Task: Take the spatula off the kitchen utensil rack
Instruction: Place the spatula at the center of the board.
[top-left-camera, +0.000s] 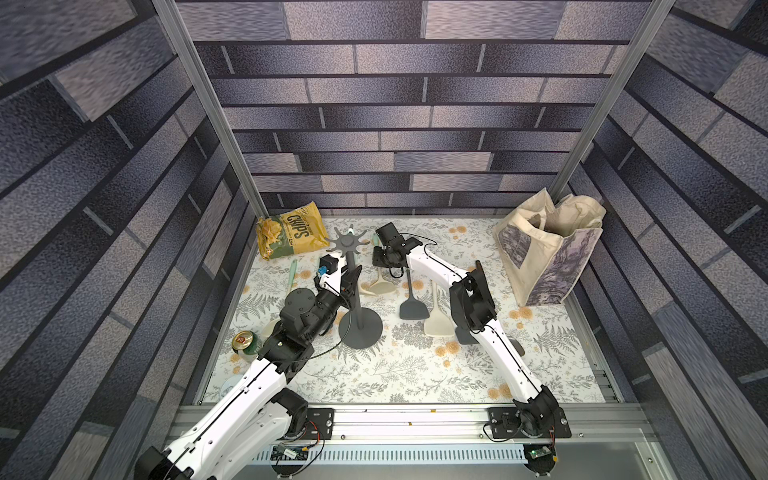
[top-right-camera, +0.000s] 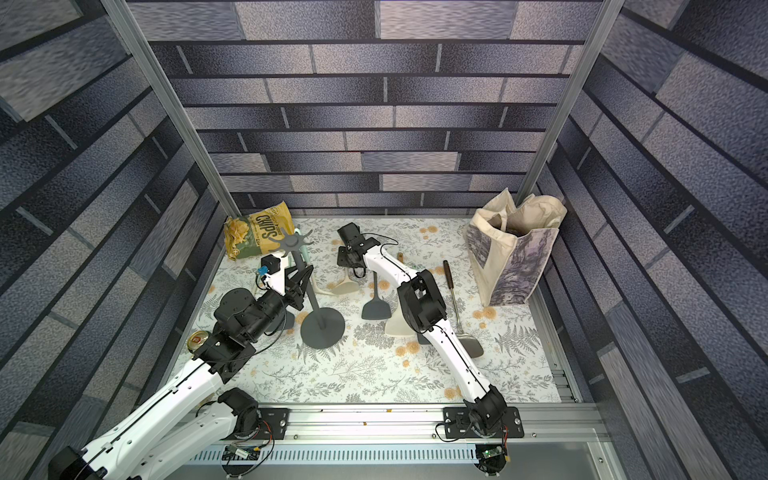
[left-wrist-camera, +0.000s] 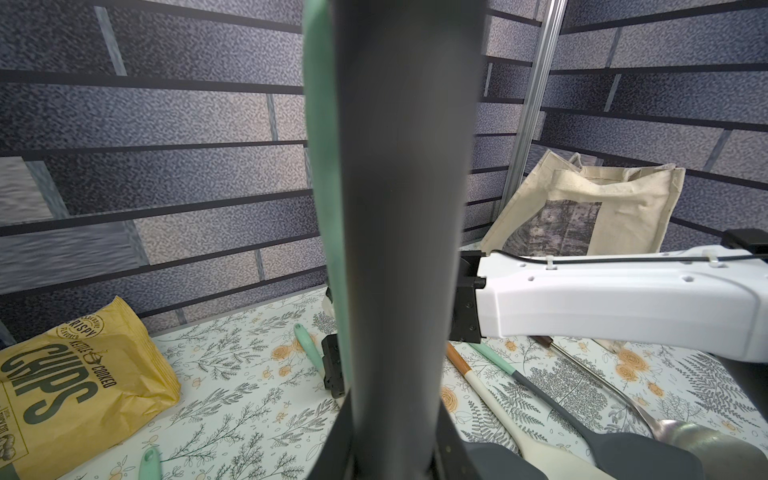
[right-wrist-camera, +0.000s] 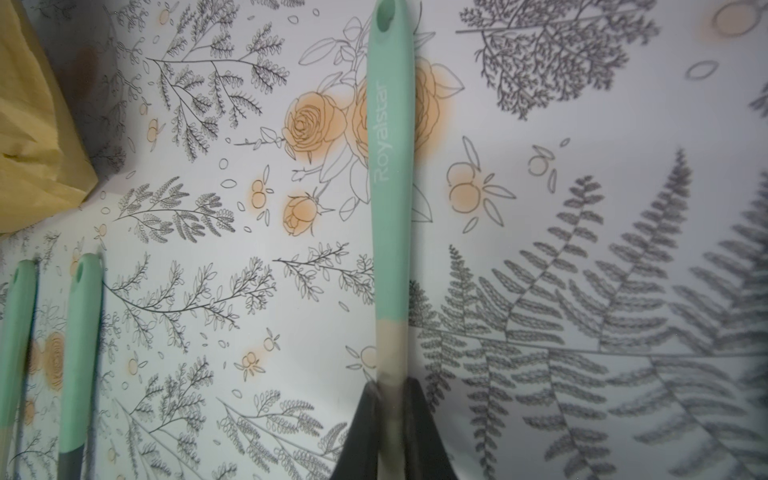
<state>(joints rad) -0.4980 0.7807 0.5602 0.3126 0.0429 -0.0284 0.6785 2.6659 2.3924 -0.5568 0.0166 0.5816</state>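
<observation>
The dark grey kitchen utensil rack (top-left-camera: 360, 328) stands mid-table. My left gripper (left-wrist-camera: 395, 436) is shut on its upright pole (left-wrist-camera: 399, 208), about halfway up. The spatula (right-wrist-camera: 390, 208) has a mint-green handle and a cream neck. It is off the hooks, low over the table just right of the rack, with its cream head (top-left-camera: 381, 286) pointing towards the front. My right gripper (right-wrist-camera: 392, 399) is shut on its neck. Another mint-handled utensil (left-wrist-camera: 322, 166) hangs from the crown (top-right-camera: 291, 243) beside the pole.
A yellow chips bag (top-left-camera: 291, 237) lies at the back left and a canvas tote bag (top-left-camera: 548, 249) stands at the back right. A dark grey spatula (top-left-camera: 411, 309), a cream one (top-left-camera: 436, 324) and a metal spoon (top-right-camera: 469, 345) lie under my right arm. A can (top-left-camera: 243, 343) sits at the left.
</observation>
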